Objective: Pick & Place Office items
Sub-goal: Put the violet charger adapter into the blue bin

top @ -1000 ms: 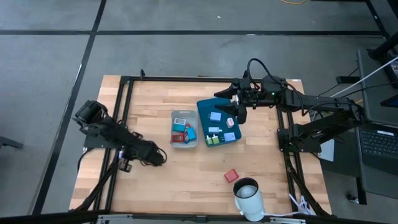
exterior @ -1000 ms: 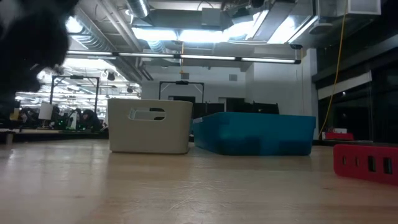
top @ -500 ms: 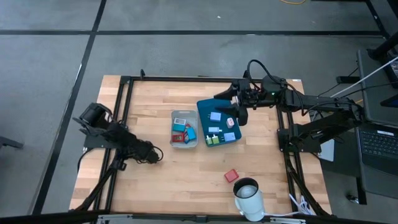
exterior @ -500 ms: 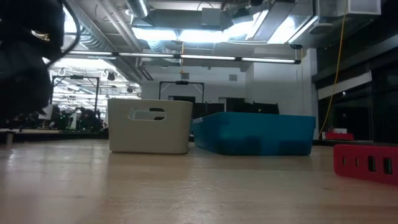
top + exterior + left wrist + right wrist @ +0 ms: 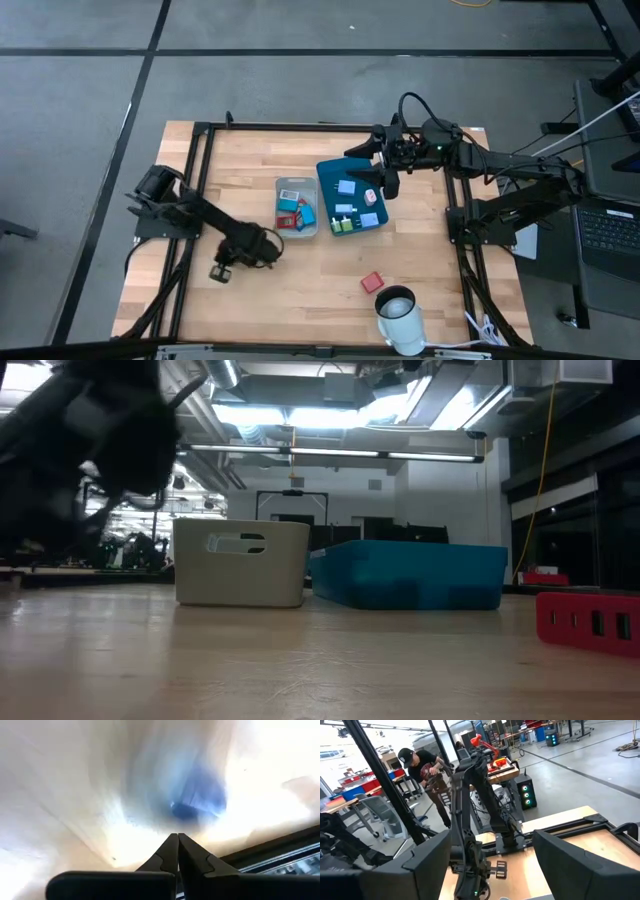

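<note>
Several small colourful office items lie in the grey bin (image 5: 297, 208), and several more lie on the teal tray (image 5: 352, 195). A red piece (image 5: 372, 282) rests flat on the wood nearer the front edge. My left gripper (image 5: 272, 247) hovers low over bare wood just left of the bin's near corner. It is tipped steeply down, and its fingers (image 5: 176, 845) are shut with nothing between them. My right gripper (image 5: 368, 168) hangs high over the tray's far end. It points level toward the table's left, with its jaws wide open and empty (image 5: 495, 870).
A white mug (image 5: 400, 318) stands at the front edge, right of centre. In the low view the bin (image 5: 240, 562) and the tray (image 5: 410, 573) stand side by side, with a red block (image 5: 590, 620) at the right. A person works beyond the table (image 5: 427, 767).
My left gripper first drew back a little toward the table's left. It then swung right toward the grey bin, sinking and tipping further downward, and stayed shut throughout.
</note>
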Robot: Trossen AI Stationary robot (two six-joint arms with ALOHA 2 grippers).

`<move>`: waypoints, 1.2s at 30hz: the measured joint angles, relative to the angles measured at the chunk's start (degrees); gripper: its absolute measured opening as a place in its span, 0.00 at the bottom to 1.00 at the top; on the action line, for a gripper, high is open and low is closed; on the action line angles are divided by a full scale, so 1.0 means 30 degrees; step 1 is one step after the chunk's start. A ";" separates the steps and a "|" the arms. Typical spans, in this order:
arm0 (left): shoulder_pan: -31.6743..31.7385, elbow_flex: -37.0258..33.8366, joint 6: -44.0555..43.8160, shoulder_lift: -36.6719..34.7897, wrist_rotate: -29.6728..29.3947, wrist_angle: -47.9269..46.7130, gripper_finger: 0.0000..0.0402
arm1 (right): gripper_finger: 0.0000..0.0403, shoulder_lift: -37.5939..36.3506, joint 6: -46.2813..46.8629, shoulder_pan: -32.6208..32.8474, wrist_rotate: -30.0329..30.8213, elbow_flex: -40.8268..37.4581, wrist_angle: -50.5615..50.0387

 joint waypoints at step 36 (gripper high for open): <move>0.2159 0.6918 -1.1002 -0.1615 -0.4602 0.3587 0.64 | 0.70 0.0000 0.1020 -0.0505 -0.0460 0.1257 0.0419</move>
